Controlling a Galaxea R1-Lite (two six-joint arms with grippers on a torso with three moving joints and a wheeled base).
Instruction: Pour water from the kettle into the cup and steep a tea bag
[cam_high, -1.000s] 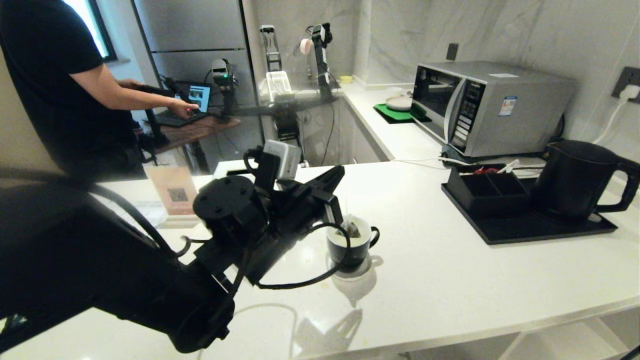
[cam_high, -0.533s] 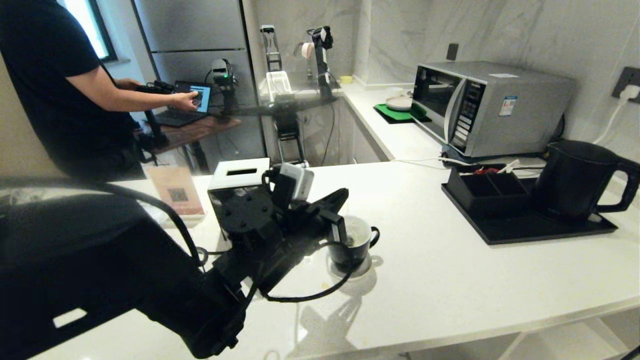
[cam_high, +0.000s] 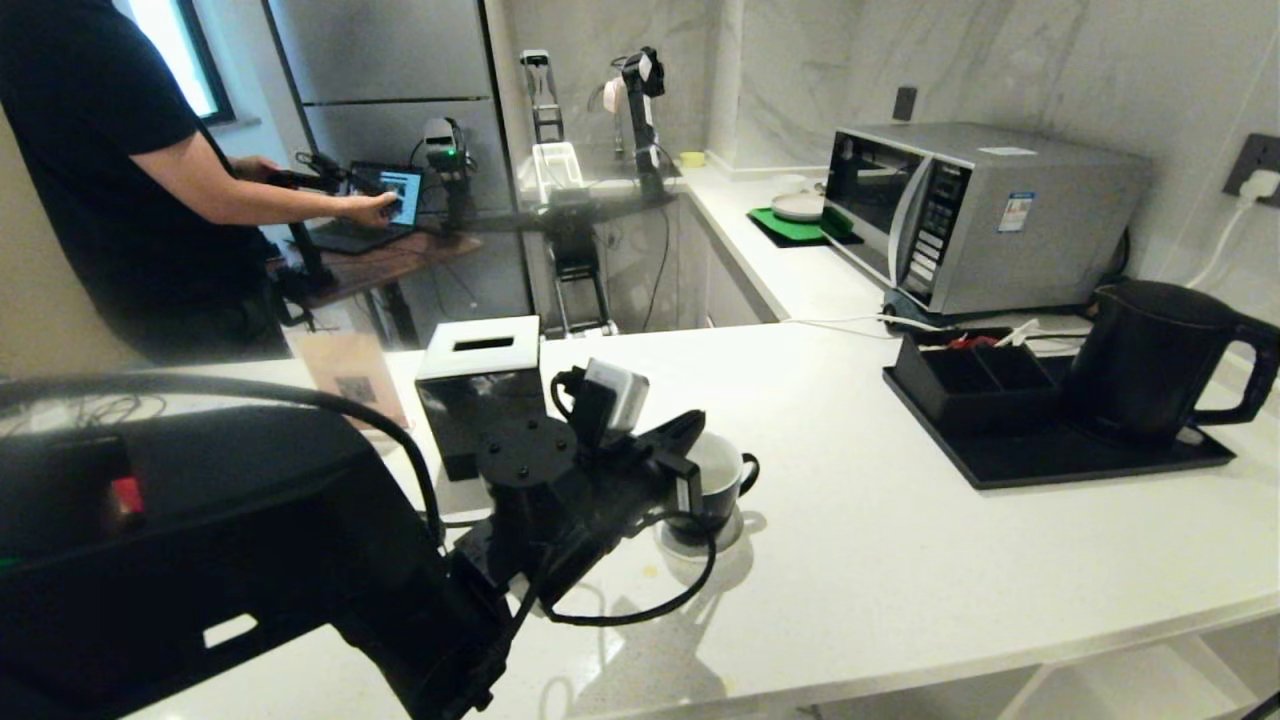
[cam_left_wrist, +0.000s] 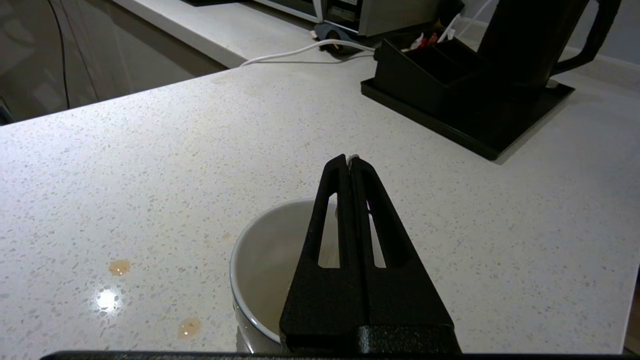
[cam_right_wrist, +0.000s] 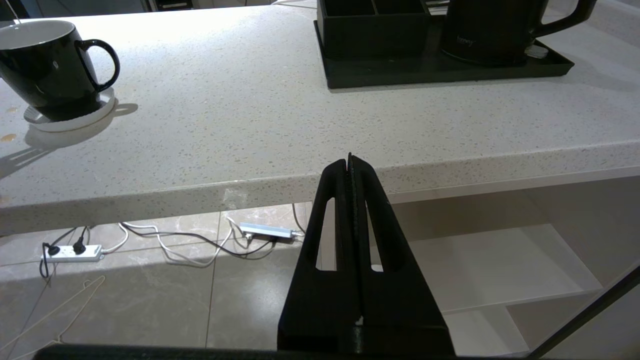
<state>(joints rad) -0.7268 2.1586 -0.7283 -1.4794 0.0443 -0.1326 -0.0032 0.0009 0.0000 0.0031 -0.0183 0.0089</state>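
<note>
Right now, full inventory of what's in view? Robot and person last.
cup: 1, glossy black, white inside, on a white coaster mid-counter
kettle: 1, matte black, on the tray at right
tray: 1, black, with compartment box, right of counter
microwave: 1, silver, back counter
tissue box: 1, black with white top, left of cup
QR card: 1, tan, counter's left
green mat with plate: 1, back counter
laptop: 1, dark, on a side table
drips: few, amber, on the counter near cup
tea bag: not visible
left gripper: jaws shut, over the cup
right gripper: jaws shut, at the counter edge
person: 1, black shirt, hand at laptop
</note>
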